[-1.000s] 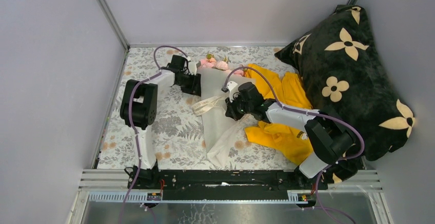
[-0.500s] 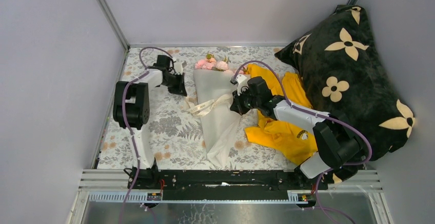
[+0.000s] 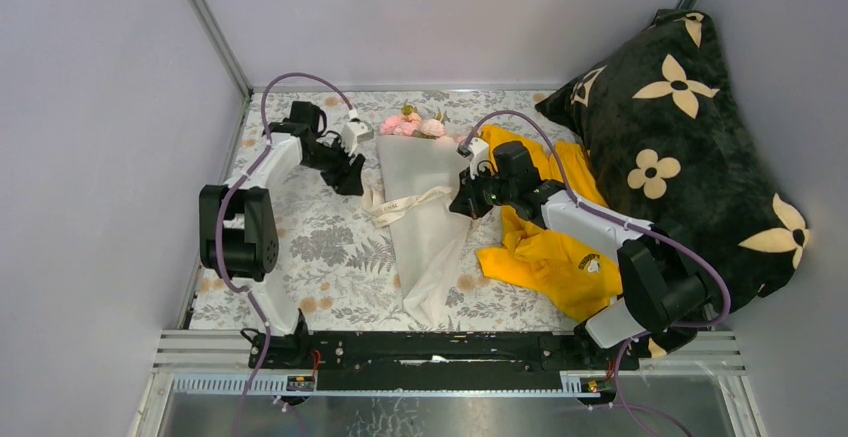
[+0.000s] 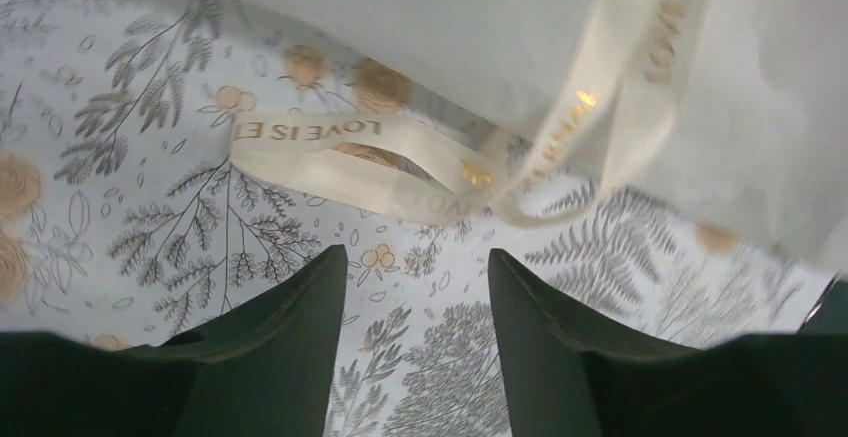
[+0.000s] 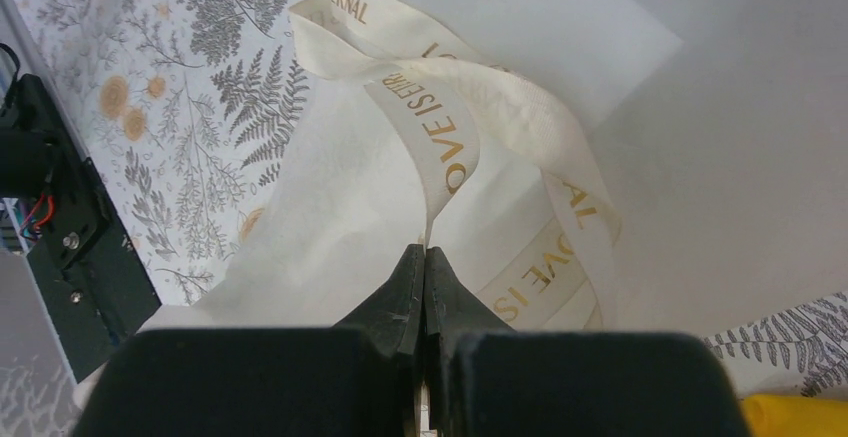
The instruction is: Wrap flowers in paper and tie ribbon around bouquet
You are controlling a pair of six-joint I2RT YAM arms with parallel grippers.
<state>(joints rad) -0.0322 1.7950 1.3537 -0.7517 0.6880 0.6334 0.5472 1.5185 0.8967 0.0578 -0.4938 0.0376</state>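
Observation:
The bouquet lies on the flowered cloth, its pink flowers (image 3: 415, 124) at the far end and the white paper (image 3: 428, 237) cone narrowing toward me. A cream ribbon (image 3: 400, 205) with gold lettering crosses its waist. My right gripper (image 3: 463, 202) sits at the cone's right side, shut on a ribbon (image 5: 440, 127) end that rises from its fingertips (image 5: 410, 277) over the paper (image 5: 700, 157). My left gripper (image 3: 352, 179) hovers left of the cone, open and holding nothing; a ribbon loop (image 4: 330, 142) lies on the cloth just beyond its fingers (image 4: 300, 327).
A yellow garment (image 3: 545, 247) is bunched right of the bouquet under my right arm. A big black pillow (image 3: 680, 147) with cream flower shapes fills the right side. Walls close the left and back; a metal rail (image 3: 450, 347) runs along the near edge.
My left gripper has drawn away from the bouquet's upper left toward the left and stands open. My right gripper, still shut on the ribbon, has shifted slightly right and away.

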